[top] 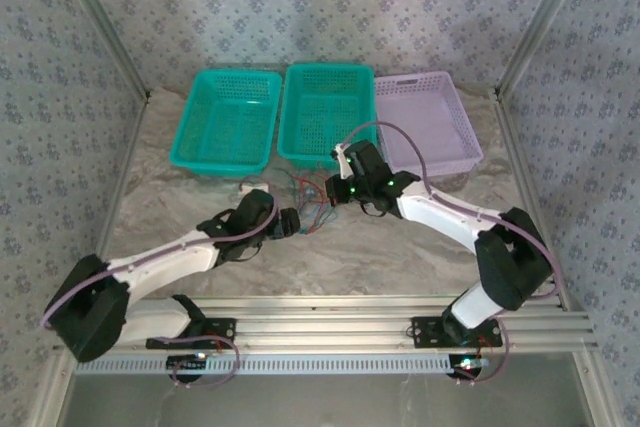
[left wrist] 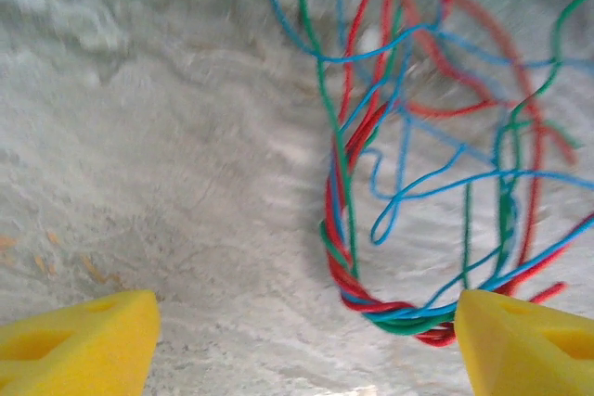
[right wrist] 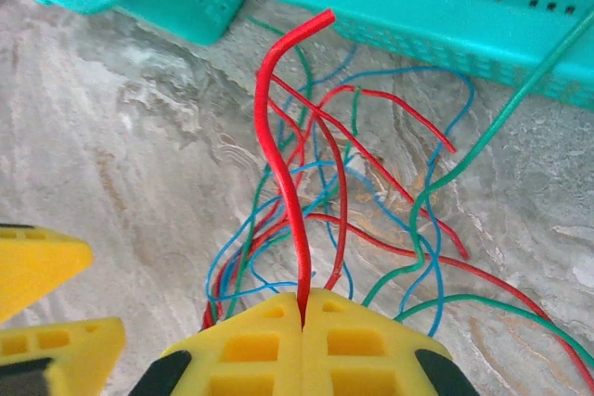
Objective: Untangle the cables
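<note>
Two grippers meet at a tangle of cables [top: 308,203] lying in front of three baskets
Nearest, both arm bases sit at the near edge of the table [top: 350,259]; further in, the left gripper [left wrist: 306,345] stands wide, its yellow fingers either side of a twisted red, blue and green bundle on the table, holding nothing. Just beside it, the right gripper [right wrist: 303,301] is pinched tight on one red cable [right wrist: 283,164], which runs out from the fingertips toward the baskets, its cut end free. Loose strands spread between the two grippers and reach the front wall of the middle teal basket [top: 325,112]; a second teal basket [top: 225,117] sits left of it, a purple basket [top: 425,117] right
</note>
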### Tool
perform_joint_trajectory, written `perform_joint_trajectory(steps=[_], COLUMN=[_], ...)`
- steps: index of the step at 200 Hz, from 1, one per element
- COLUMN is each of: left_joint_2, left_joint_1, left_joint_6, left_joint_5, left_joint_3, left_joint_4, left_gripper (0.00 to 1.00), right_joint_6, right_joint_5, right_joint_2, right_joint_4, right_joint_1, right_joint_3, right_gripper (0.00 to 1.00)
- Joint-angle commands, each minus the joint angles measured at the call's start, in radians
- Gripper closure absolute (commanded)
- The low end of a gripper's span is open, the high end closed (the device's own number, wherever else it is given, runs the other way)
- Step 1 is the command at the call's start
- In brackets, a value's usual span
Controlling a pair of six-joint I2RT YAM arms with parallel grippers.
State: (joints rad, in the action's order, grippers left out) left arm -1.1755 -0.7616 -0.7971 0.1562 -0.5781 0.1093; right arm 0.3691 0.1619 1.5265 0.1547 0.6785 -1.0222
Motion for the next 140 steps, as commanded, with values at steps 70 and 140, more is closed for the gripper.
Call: perform_joint_trajectory(steps=[70, 140], left_joint_2=[0.14, 0.148], left_joint_1=[-0.003, -0.003], left_joint_6=[-0.067, -0.182], left_joint_5=[-0.04, -0.124], left_joint_3=[0.063, 0.123], left_joint_4=[-0.037, -0.159], left_gripper=[0.11, 0.17], right_joint_6=[-0.015, 0.075], right_joint_5=[0.183, 0.279], right_joint_2=[-0.214, -0.241], right_joint_4=[-0.089, -0.194], right_joint_1=[0.003, -0.066], right_joint_3=[0.067, 0.11], right_gripper=[1.0, 1.0])
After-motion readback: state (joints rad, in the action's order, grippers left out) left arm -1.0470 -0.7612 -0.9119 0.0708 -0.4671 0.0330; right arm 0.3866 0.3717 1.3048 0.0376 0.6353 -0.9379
